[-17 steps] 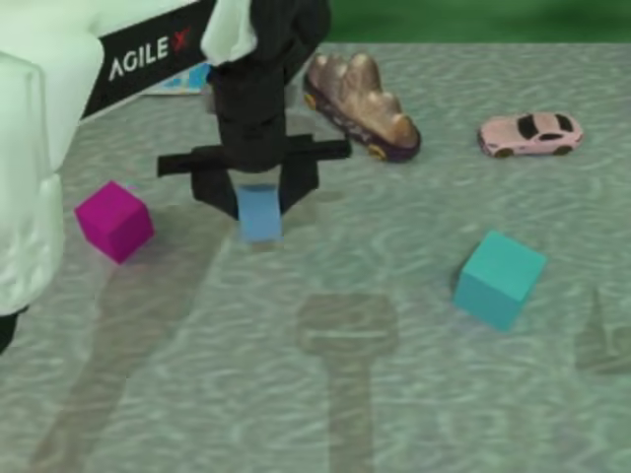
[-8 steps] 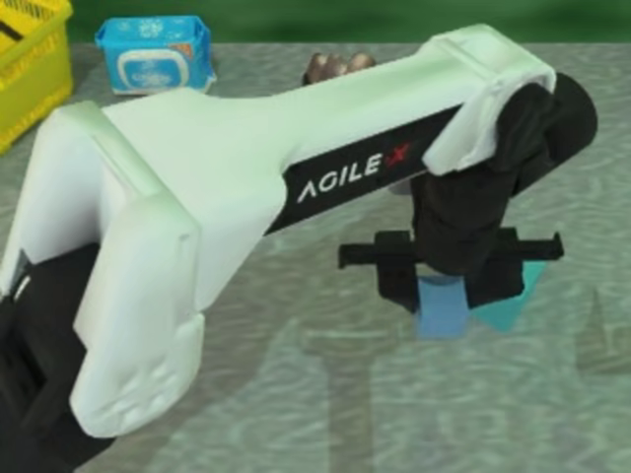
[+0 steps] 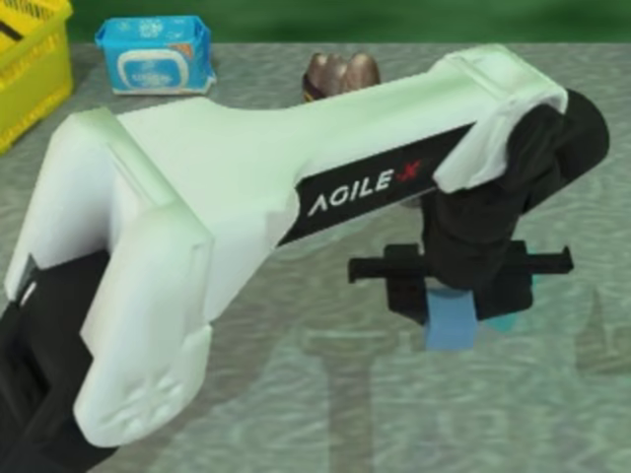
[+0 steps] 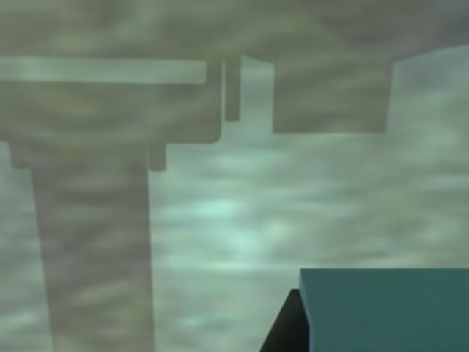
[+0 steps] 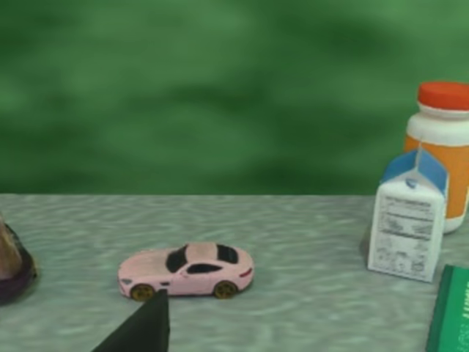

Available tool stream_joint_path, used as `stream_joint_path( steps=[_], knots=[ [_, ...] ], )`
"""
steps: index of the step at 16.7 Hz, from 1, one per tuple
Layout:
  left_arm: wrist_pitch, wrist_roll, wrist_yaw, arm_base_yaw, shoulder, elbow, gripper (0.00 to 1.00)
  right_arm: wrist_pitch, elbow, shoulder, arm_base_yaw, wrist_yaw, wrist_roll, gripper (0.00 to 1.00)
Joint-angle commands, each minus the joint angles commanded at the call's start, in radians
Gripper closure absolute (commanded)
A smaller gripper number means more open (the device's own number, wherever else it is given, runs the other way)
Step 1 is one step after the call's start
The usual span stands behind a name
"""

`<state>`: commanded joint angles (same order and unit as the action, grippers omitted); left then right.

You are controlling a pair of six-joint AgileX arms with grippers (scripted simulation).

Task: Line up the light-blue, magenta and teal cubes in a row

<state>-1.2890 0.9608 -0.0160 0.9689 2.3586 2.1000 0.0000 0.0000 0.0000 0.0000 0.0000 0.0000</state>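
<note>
My left arm reaches across the table to its right side in the top view. Its gripper [image 3: 453, 313] is shut on the small light-blue cube [image 3: 452, 325], held just above the table. The teal cube [image 3: 504, 321] lies right behind the gripper; only slivers of it show. In the left wrist view a teal-toned cube face [image 4: 385, 312] sits against one black finger [image 4: 287, 331]; which cube it is I cannot tell. The magenta cube is hidden under the arm. My right gripper [image 5: 146, 330] is parked out of the top view.
At the back left stand a yellow basket [image 3: 30, 59] and a blue-and-white wipes packet [image 3: 156, 54]. A brown shoe [image 3: 340, 71] lies at the back. The right wrist view shows a pink toy car [image 5: 187, 270], a milk carton [image 5: 408, 220], an orange-capped bottle [image 5: 443, 139] and a green book [image 5: 451, 308].
My left arm has carried the light-blue cube from the left-middle of the table to the right, up against the teal cube. It now covers the magenta cube and the toy car.
</note>
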Motion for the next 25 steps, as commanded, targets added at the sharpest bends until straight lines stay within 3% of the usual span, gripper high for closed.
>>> stream_joint_path(
  steps=[5,10,23,25],
  knots=[
    [0.181,0.003,0.001,0.004,0.024,-0.155,1.00,0.000,0.000,0.000,0.000,0.000,0.000,0.00],
    [0.213,0.004,0.000,0.007,0.030,-0.186,1.00,0.000,0.000,0.000,0.000,0.000,0.000,0.00],
    [0.213,0.004,0.000,0.007,0.030,-0.186,0.02,0.000,0.000,0.000,0.000,0.000,0.000,0.00],
    [0.213,0.004,0.000,0.007,0.030,-0.186,0.00,0.000,0.000,0.000,0.000,0.000,0.000,0.00]
  ],
)
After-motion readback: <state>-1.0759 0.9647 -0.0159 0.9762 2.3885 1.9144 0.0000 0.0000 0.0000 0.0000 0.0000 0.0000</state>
